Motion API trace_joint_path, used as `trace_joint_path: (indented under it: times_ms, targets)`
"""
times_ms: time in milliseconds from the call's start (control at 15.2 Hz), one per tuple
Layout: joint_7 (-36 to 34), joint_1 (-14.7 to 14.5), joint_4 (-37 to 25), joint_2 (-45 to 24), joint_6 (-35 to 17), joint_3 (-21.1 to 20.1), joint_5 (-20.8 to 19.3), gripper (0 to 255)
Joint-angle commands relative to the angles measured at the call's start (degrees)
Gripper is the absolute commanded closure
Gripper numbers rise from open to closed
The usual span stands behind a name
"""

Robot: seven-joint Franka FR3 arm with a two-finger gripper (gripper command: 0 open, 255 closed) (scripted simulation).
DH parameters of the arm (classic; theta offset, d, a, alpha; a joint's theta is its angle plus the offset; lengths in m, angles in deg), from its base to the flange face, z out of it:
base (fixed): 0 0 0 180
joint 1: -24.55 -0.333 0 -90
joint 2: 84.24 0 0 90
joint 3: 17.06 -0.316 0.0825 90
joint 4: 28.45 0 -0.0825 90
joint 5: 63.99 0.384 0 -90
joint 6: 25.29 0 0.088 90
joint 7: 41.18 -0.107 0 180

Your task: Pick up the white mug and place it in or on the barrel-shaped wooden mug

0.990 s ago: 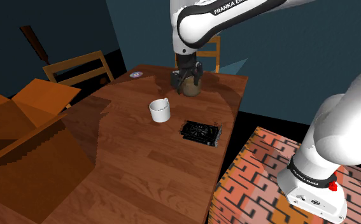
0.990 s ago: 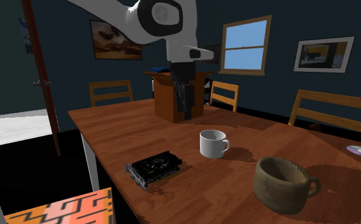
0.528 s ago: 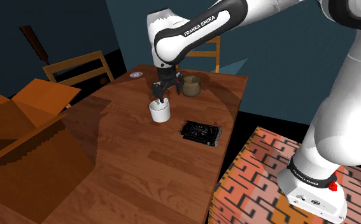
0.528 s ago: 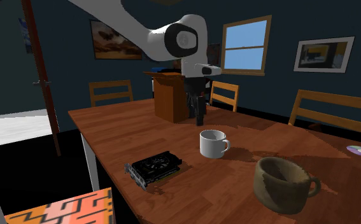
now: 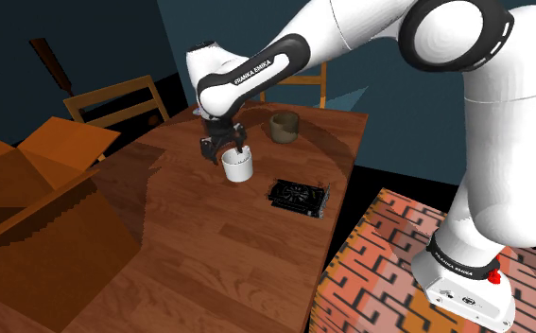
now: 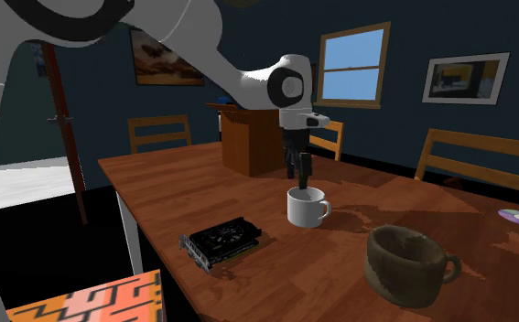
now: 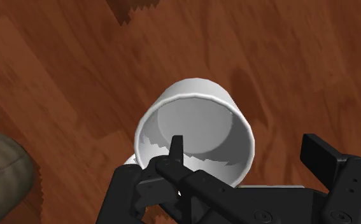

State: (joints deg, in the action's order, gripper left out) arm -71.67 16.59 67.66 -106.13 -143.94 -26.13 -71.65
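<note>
Tabletop (image 5: 209,246) first: a broad plank surface carrying everything in play. Above it the white arm (image 5: 351,28) arches over from the patterned stand (image 5: 379,274). An open cardboard box (image 5: 29,218) sits at the shoulder view's left.

Down to the smaller pieces. A black graphics card (image 5: 299,199) lies flat just beside the action, on the stand's side. The barrel-shaped mug (image 5: 284,127), brown and rough-looking, stands upright with its mouth open, a little further up the table. The white mug (image 5: 238,166) is upright too, mouth to the ceiling, out in the middle of the table between the box and the card. From the second exterior view its handle points towards the brown one.

And here's the gripper (image 5: 224,148), pointing straight down, right on top of the white mug. The wrist view gives the key picture: the fingers are spread, one fingertip (image 7: 176,145) hanging inside the mug's mouth, the other outside the wall. The rim's wall runs between them, and I see nothing pinched yet.

So the mug is directly below the hand and squeezing that wall looks like the next call. Then it's a lift and a short carry to the brown mug. A thin-wall pinch could let it swing!
</note>
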Motion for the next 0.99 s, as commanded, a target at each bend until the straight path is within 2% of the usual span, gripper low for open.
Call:
trace_joint_path:
  times_ms: [0, 528, 924]
  targets:
    - [-0.66, -0.77, -4.55, -3.98, 0.65, 0.11, -0.75, 0]
    - [-1.04, -0.75, -2.32, -6.43, -4.01, 0.49, -1.35, 0]
    - [-1.04, -0.75, -2.32, -6.43, -4.01, 0.49, -1.35, 0]
